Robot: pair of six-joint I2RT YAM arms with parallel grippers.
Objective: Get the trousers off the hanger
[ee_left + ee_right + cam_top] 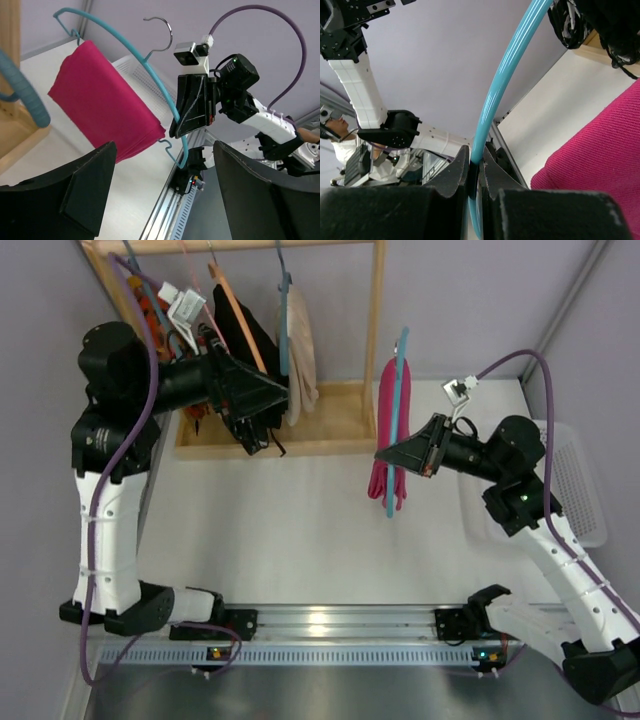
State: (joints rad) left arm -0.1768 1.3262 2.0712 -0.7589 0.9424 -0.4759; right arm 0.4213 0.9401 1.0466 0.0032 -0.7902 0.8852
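Folded magenta trousers [385, 430] hang over the bar of a teal hanger [397, 410] held in the air right of the middle. They also show in the left wrist view [102, 107] and the right wrist view [600, 150]. My right gripper [395, 453] is shut on the hanger's curved arm [492, 95]. My left gripper [283, 397] is open and empty, up by the clothes rack, its jaws pointing right toward the trousers, well apart from them.
A wooden clothes rack [375, 330] stands at the back with a black garment [245, 335], a beige garment [300, 350] and other hangers. A white basket [580, 490] sits at the right edge. A metal rail [340, 625] runs along the near edge.
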